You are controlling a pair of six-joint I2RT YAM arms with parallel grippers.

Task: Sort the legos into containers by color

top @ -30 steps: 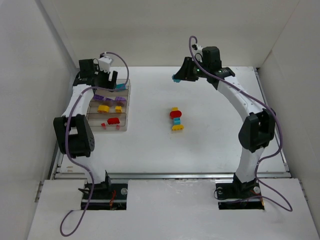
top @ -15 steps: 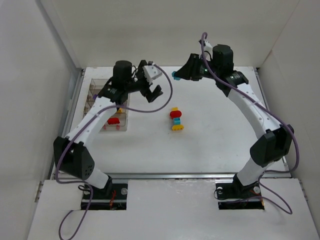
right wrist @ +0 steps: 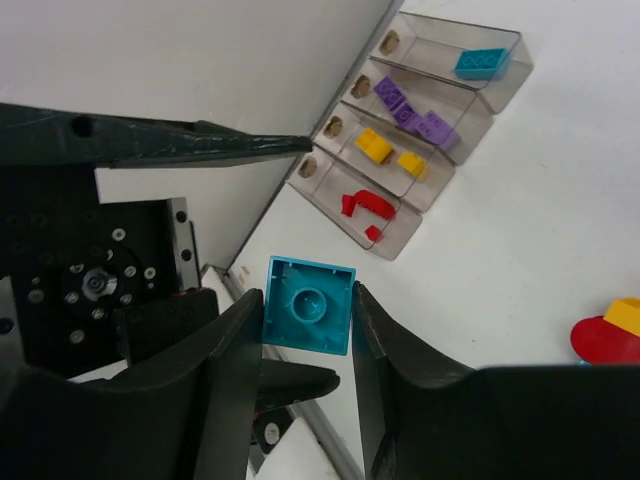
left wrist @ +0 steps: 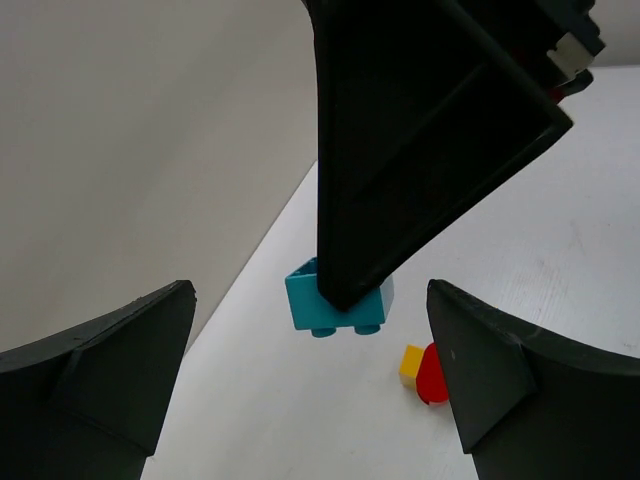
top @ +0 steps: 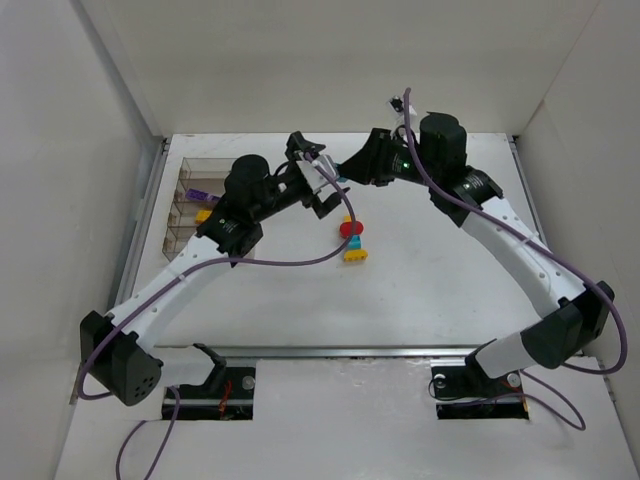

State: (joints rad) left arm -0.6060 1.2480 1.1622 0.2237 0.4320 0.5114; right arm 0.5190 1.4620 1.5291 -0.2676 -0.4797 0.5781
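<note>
My right gripper (right wrist: 308,312) is shut on a teal lego (right wrist: 310,305) and holds it above the table; it also shows in the top view (top: 347,178). My left gripper (left wrist: 310,390) is open and empty, and its jaws stand wide on either side of that teal lego (left wrist: 340,305) without touching it. In the top view the left gripper (top: 328,185) meets the right one over the table's middle. The clear organizer (right wrist: 400,235) holds a teal brick (right wrist: 480,63), purple bricks (right wrist: 410,110), yellow bricks (right wrist: 385,150) and red bricks (right wrist: 365,205), one color per compartment.
A small pile of red (top: 351,229), teal and yellow (top: 355,255) legos lies mid-table just below the grippers. The organizer (top: 185,172) stands at the far left, partly behind my left arm. White walls enclose the table.
My left arm has swung from over the organizer to the table's middle, up to the right gripper. The right gripper has moved left with the teal lego.
</note>
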